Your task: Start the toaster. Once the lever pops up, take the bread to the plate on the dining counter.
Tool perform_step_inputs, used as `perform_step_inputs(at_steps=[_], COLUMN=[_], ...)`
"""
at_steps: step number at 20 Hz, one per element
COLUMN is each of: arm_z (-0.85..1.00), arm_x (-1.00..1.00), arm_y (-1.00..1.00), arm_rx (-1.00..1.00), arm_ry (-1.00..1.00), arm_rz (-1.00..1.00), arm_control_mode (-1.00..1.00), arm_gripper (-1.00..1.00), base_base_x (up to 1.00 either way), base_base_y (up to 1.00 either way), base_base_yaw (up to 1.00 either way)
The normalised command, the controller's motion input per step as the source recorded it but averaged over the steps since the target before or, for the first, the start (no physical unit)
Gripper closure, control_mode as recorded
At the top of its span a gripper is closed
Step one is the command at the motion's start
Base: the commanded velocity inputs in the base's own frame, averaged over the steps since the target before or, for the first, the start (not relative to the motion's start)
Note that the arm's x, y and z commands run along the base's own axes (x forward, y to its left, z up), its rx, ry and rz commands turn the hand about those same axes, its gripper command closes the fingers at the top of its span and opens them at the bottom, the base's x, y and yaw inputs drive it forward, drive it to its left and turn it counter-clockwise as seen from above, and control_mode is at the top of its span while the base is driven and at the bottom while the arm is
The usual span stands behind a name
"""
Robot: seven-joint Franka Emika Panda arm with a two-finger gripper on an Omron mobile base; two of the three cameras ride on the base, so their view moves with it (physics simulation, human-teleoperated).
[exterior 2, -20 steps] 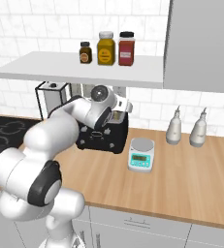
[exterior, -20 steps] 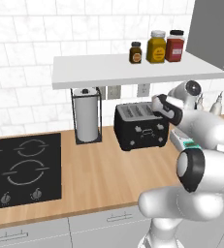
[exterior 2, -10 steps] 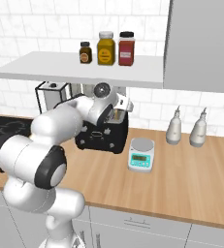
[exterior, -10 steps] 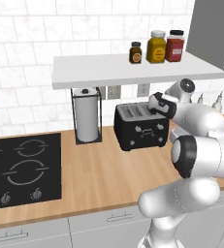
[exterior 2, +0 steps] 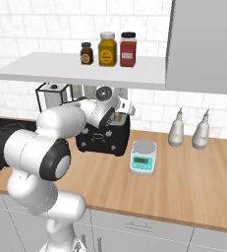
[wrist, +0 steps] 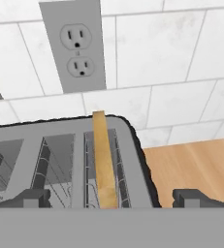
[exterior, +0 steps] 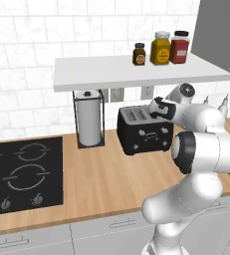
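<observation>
My jaws [wrist: 108,198] hang wide open and empty above the toaster [exterior: 144,130] on the desk [exterior: 101,184], the bread [wrist: 104,160] upright in its right-hand slot.

Toaster [exterior: 144,130]: matt black plastic-looking body, silvery metal top with wire slot guards. Bread [wrist: 104,157]: tan, dry matt slice. Table [exterior: 106,184]: light wood, smooth, faint grain. Wall [wrist: 171,72]: white glossy tiles. Outlet [wrist: 77,46]: grey smooth plate. Hob [exterior: 22,174]: black, smooth. Jars [exterior: 161,48]: glassy, shiny.
</observation>
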Motion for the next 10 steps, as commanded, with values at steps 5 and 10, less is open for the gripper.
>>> perform_step_inputs(at_steps=[5, 10], arm_z=[0.0, -0.05], arm_x=[0.16, 0.14], arm_y=[0.0, 0.0], arm_rx=[0.0, 0.0], arm_ry=[0.0, 0.0], arm_rz=[0.0, 0.0], arm_control_mode=[-1.0, -1.0], arm_gripper=[-1.0, -1.0], base_base_x=[0.0, 0.0], base_base_y=[0.0, 0.0], base_base_yaw=[0.0, 0.0])
